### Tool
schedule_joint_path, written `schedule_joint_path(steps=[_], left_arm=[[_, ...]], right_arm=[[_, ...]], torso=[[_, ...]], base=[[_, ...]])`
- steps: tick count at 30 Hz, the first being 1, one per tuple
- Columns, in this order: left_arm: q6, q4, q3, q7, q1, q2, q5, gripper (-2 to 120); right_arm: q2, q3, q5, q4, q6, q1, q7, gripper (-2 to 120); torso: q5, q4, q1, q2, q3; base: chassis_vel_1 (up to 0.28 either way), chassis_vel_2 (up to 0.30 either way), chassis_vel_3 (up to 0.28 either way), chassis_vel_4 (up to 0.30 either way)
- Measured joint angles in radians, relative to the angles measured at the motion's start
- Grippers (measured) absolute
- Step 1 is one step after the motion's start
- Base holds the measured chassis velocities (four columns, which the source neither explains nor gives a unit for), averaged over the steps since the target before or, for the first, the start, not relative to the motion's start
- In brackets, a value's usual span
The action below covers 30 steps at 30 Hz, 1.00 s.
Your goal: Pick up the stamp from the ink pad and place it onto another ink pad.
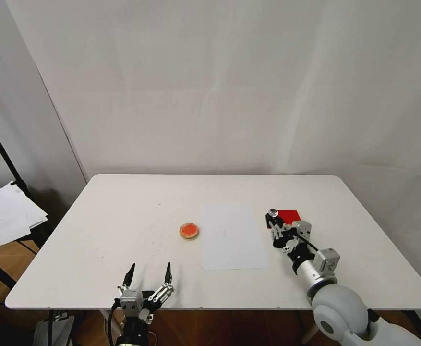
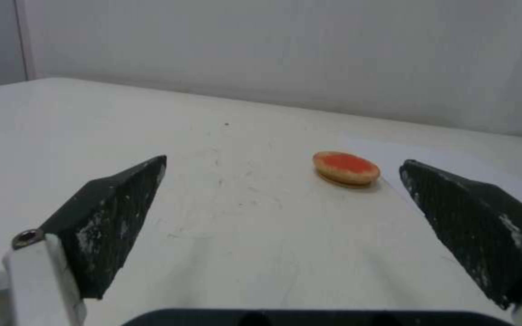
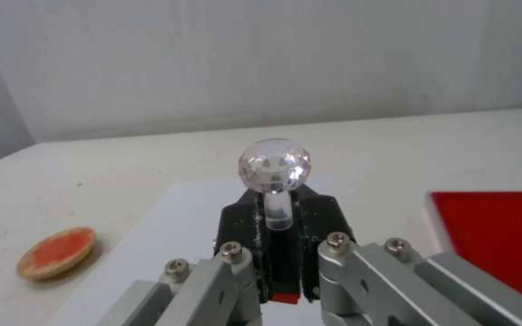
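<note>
1. Now the right gripper (image 3: 276,253) is clamping the stamp (image 3: 274,181) by its stem, just beside the red ink pad (image 3: 503,235).
2. Light, stiff, slippery knob: gripping the stem looks safest.
3. Left gripper (image 1: 148,278) is idling, fingers apart, near the round ink pad (image 1: 189,231).

Worktop (image 1: 124,211): round ink pad (image 1: 189,231) left of paper sheet (image 1: 232,238); rectangular ink pad (image 1: 288,214) right of sheet. Stamp (image 1: 272,212) in right gripper (image 1: 271,222) jaws, at that pad's left edge.
</note>
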Motion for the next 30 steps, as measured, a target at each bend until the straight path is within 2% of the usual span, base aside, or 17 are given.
schedule_joint_path(steps=[5,14,30], left_arm=[[0.0,0.0,0.0,0.0,0.0,0.0,0.0,102],[0.0,0.0,0.0,0.0,0.0,0.0,0.0,102],[0.0,0.0,0.0,0.0,0.0,0.0,0.0,102]], right_arm=[[0.008,-0.083,0.0,-0.017,0.026,0.014,-0.034,8],[0.052,-0.154,-0.007,-0.064,0.042,0.065,-0.048,8],[0.087,-0.223,-0.05,-0.121,0.07,0.057,-0.054,8]], torso=[[0.0,0.0,0.0,0.0,0.0],[-0.0001,0.0001,0.0,0.0,0.0],[0.0,0.0001,0.0,0.0,0.0]], base=[[0.0,0.0,0.0,0.0],[0.0,0.0,0.0,0.0],[0.0,0.0,0.0,0.0]])
